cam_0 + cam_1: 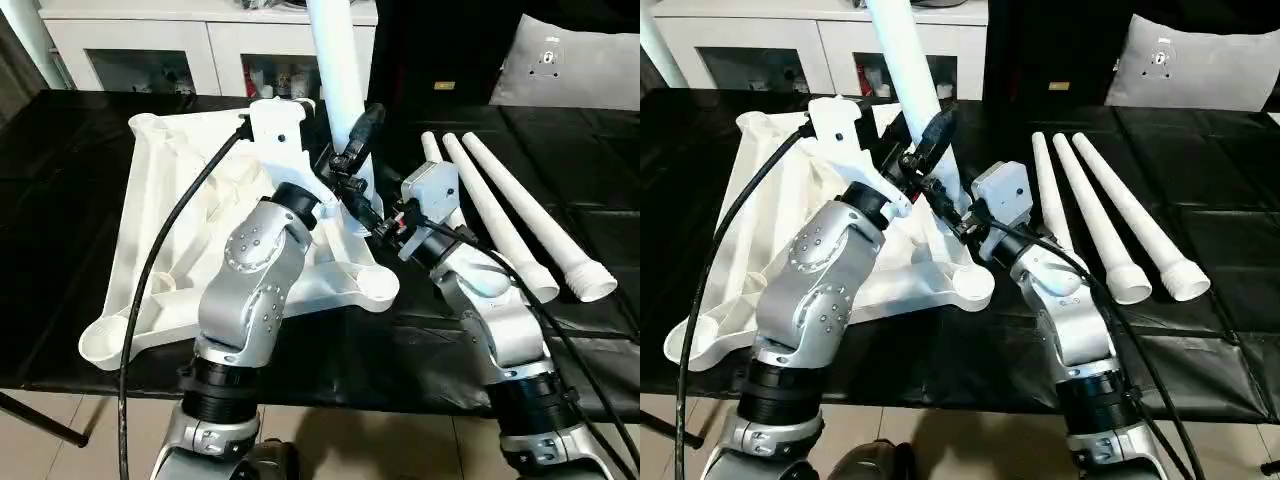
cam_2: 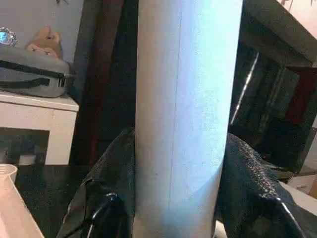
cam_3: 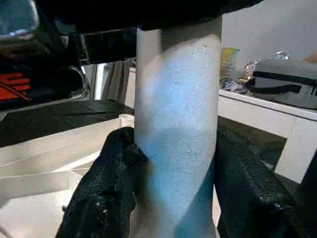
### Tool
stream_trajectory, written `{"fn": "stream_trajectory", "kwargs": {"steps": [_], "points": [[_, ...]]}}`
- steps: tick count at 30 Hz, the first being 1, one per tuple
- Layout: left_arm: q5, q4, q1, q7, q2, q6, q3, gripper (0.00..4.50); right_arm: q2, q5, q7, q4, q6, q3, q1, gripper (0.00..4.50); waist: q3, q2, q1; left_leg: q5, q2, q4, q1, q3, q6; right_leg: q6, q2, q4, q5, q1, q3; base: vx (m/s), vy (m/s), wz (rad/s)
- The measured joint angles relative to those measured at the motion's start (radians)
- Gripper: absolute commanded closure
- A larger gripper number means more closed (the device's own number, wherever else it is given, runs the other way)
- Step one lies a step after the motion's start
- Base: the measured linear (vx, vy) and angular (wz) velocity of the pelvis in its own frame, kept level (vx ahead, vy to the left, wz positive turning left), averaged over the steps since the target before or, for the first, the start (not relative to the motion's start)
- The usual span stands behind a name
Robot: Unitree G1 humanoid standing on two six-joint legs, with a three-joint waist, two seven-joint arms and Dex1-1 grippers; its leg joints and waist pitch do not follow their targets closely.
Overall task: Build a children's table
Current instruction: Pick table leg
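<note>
Two tools (image 1: 352,160) (image 1: 385,225) round upright leg (image 1: 338,70)

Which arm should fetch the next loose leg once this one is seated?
Right, probably. The three loose legs lie on the robot's right, close beside the right gripper. The left gripper, clamped higher on the upright leg, can steady it over the table top.

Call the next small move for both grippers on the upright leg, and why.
Probably open the right gripper while the left keeps hold of the upright tapered white plastic leg in the air above the upturned white ribbed table top. Left gripper and right gripper both clamp it, one above the other, near its base. It is not yet seated. Three more white legs lie on the black surface, waiting.
</note>
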Motion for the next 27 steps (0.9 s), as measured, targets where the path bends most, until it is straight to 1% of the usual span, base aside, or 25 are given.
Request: {"fn": "stream_trajectory", "kwargs": {"steps": [5,11,13,15,22,23,25,26,27], "points": [[0.003,0.017,-0.01,0.015,-0.002,0.0,0.007,2.62,0.0,0.001,0.001,0.024,0.0,-0.001,-0.014,2.63,0.0,0.0,-0.002,0.0,0.0,0.0,0.0,0.0,0.0,0.0,0.0,0.0,0.0,0.0,0.0,0.0,0.0,0.0],[0.002,0.031,-0.012,0.019,0.0,0.001,0.021,2.62,0.003,0.001,-0.001,0.032,0.011,0.002,-0.016,2.63,0.0,0.0,0.0,0.001,0.0,0.0,0.0,0.0,0.002,0.0,0.0,0.0,0.0,0.0,0.0,0.0,0.0,0.0],[0.001,0.042,-0.017,0.02,0.003,0.001,0.025,2.62,0.003,0.001,-0.001,0.035,0.02,0.003,-0.019,1.93,0.0,0.0,0.0,0.001,0.0,0.0,0.0,0.0,0.002,0.0,0.0,0.0,0.0,0.0,0.0,0.0,0.0,0.0],[0.001,0.057,-0.027,0.032,0.002,0.001,0.03,2.62,0.003,-0.007,-0.008,0.036,0.025,0.005,-0.021,1.9,0.0,0.0,0.0,0.001,0.0,0.0,0.0,0.0,0.002,0.0,0.0,0.0,0.001,0.0,0.0,0.0,0.0,0.0],[0.002,0.073,-0.074,0.055,0.045,0.006,0.08,2.64,-0.008,-0.01,-0.006,0.028,0.052,0.005,-0.042,1.27,0.002,0.002,-0.007,0.001,0.0,-0.001,-0.001,0.0,0.002,0.0,0.0,-0.001,0.001,-0.002,0.0,0.0,0.0,0.0],[0.002,0.077,-0.081,0.056,0.056,0.009,0.089,2.64,-0.011,-0.01,-0.004,0.02,0.063,0.006,-0.04,1.27,0.003,0.003,-0.01,0.001,0.0,-0.001,-0.001,0.0,0.002,0.0,0.0,-0.001,0.001,-0.002,0.001,0.0,0.0,0.0],[0.0,0.081,-0.095,0.059,0.074,0.017,0.115,2.64,-0.036,-0.01,0.015,-0.021,0.09,0.017,-0.027,1.06,0.007,0.006,-0.02,0.001,-0.001,-0.003,-0.001,0.0,0.002,0.0,-0.001,-0.002,0.001,-0.002,0.001,0.0,0.0,0.0],[-0.002,0.085,-0.101,0.059,0.082,0.017,0.127,2.64,-0.049,-0.008,0.025,-0.055,0.105,0.017,-0.009,1.06,0.011,0.008,-0.021,0.001,-0.001,-0.003,0.0,0.0,0.002,0.001,-0.001,-0.003,0.001,-0.002,0.001,0.0,0.0,0.0],[-0.003,0.089,-0.108,0.058,0.096,0.017,0.14,2.64,-0.06,-0.004,0.032,-0.089,0.122,0.017,0.009,0.97,0.017,0.011,-0.026,0.001,-0.002,-0.004,0.0,0.0,0.002,0.001,-0.001,-0.003,0.001,-0.003,0.002,0.0,0.0,0.0]]}}
